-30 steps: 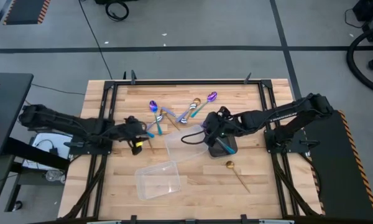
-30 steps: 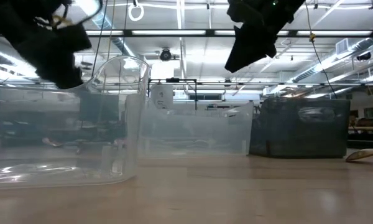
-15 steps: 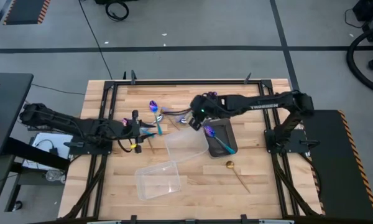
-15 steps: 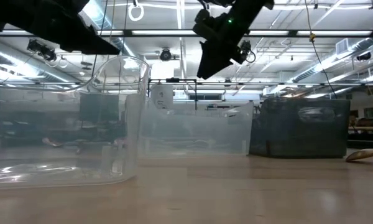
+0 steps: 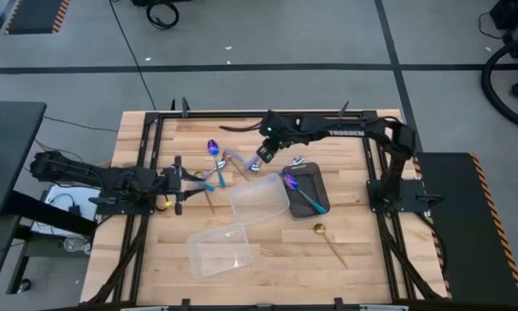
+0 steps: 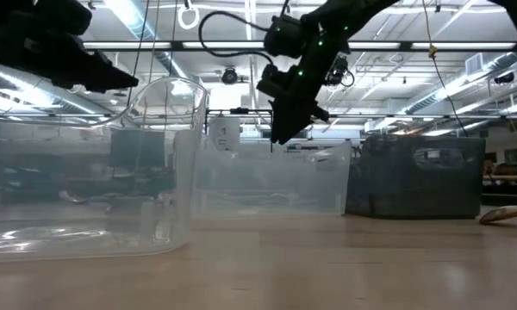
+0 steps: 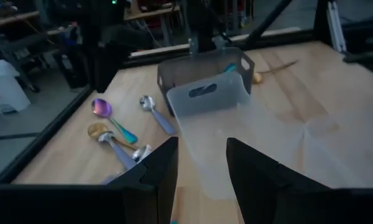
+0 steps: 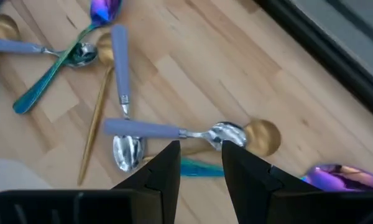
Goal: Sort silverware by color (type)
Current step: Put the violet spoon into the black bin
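Observation:
Several slim spoons lie in a loose pile on the far middle of the table: a purple one, a teal-handled one, plus silver and gold ones. In the right wrist view a lavender-handled spoon lies across the others, beside a gold bowl. My right gripper hangs open above this pile and touches nothing. One iridescent spoon lies in the dark tray. A gold spoon lies alone nearer the front. My left gripper is open and empty, left of the pile.
Two clear plastic containers sit near the middle of the table, one beside the dark tray and one toward the near edge. A black frame borders the table's far side. Bare wood shows at the near right.
My right gripper has swung from above the dark tray toward the far left and come down over the spoon pile. The iridescent spoon stays in the tray. My left gripper has risen a little and turned.

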Controlling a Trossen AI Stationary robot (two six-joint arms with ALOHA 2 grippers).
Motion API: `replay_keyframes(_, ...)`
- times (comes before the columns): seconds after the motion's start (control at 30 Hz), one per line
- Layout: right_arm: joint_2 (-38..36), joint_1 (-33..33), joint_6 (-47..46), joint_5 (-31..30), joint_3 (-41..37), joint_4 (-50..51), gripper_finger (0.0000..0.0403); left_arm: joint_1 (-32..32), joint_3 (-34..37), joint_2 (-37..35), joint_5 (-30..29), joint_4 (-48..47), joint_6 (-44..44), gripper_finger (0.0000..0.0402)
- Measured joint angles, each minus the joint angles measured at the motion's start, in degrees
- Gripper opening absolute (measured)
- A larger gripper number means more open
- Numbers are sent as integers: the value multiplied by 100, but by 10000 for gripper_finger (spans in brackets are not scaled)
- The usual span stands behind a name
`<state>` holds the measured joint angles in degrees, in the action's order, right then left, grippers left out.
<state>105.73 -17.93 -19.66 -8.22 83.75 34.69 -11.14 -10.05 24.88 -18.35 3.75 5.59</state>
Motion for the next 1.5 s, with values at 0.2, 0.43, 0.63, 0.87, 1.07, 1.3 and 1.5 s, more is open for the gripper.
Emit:
replay_keyframes(0.2,475,-16,17,54,655,147,127,8,223,-136,-18,48,-299,144)
replay_keyframes(0.43,676,-18,5,4,1008,375,127,9,226,-131,-496,0,-532,144)
replay_keyframes(0.63,676,-145,237,35,1011,642,127,9,226,-128,-523,20,-736,144)
replay_keyframes(0.87,671,-298,1151,316,852,801,127,9,226,-128,-544,63,-831,144)
replay_keyframes(1.07,669,-452,1830,807,745,1023,127,9,226,-128,-545,96,-821,144)
replay_keyframes(1.3,667,-508,2059,509,731,1642,127,9,226,-128,-603,207,-748,144)
replay_keyframes(1.5,698,-626,2287,523,729,1814,127,9,226,-128,-613,219,-741,144)
